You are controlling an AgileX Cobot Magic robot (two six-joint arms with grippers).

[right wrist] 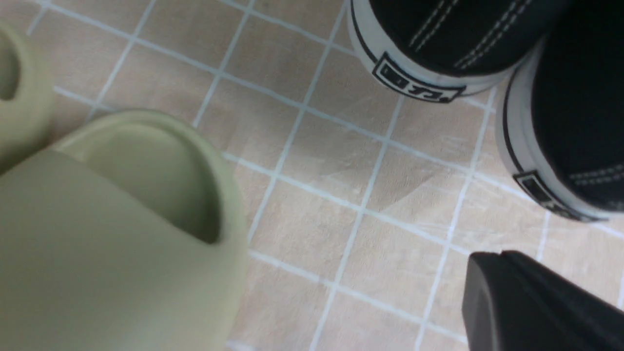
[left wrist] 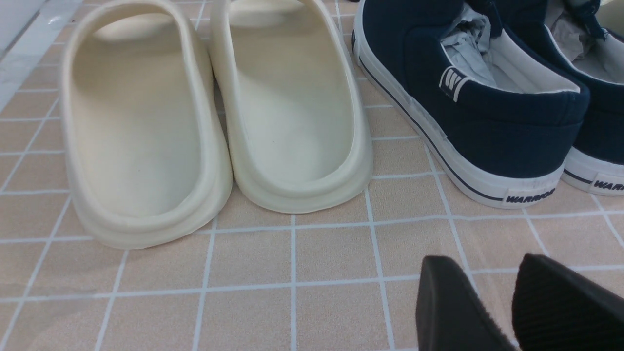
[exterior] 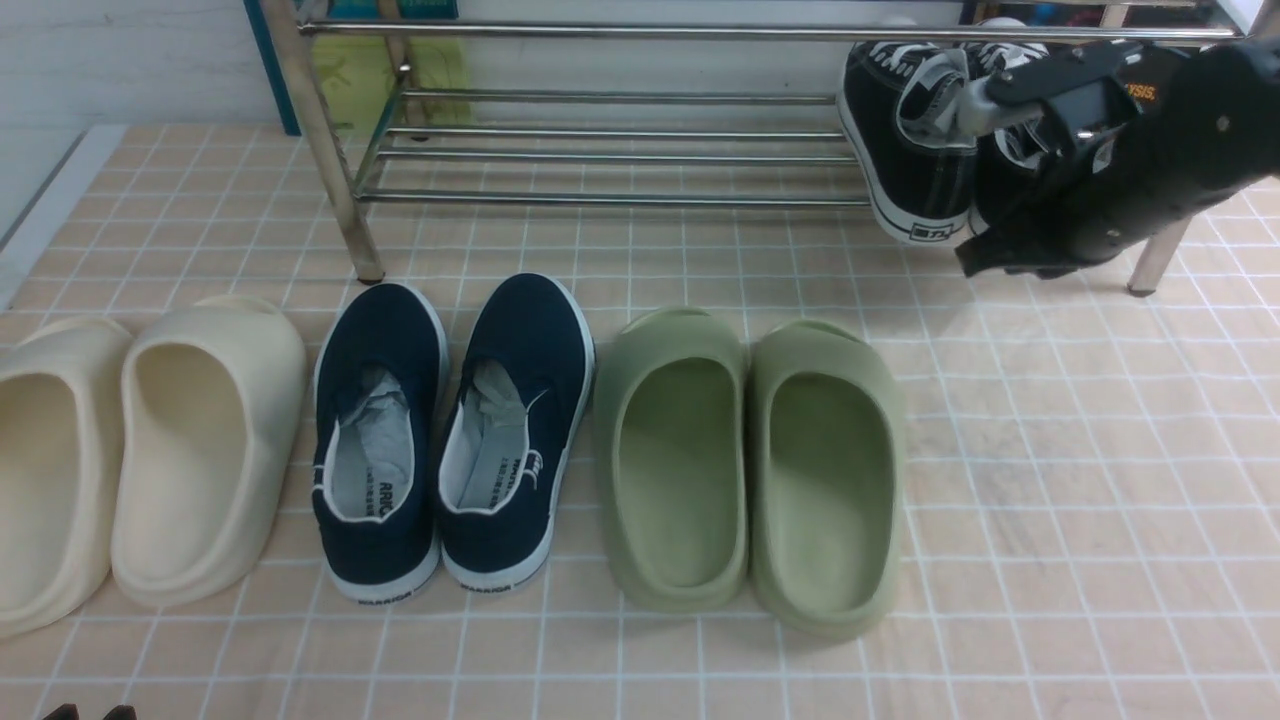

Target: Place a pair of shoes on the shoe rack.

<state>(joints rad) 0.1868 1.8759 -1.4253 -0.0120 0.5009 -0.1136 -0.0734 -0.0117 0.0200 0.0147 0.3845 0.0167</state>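
Note:
The two black lace-up sneakers (exterior: pixel 905 150) lie toes-inward on the lower shelf of the silver tube shoe rack (exterior: pixel 600 198), at its right end. Their white heels hang over the front bar. My right arm partly hides the right sneaker. In the right wrist view both heels (right wrist: pixel 438 44) show above the tiled floor. My right gripper (exterior: pixel 975 258) is just in front of and below the heels; it is shut and empty in the right wrist view (right wrist: pixel 499 256). My left gripper (left wrist: pixel 487 273) is open and empty, low over the floor near the front edge.
Three pairs stand in a row on the floor in front of the rack: cream slides (exterior: pixel 150 440) at left, navy slip-on shoes (exterior: pixel 450 430) in the middle, green slides (exterior: pixel 750 460) right of centre. The rack's right front leg (exterior: pixel 1155 255) stands behind my right arm.

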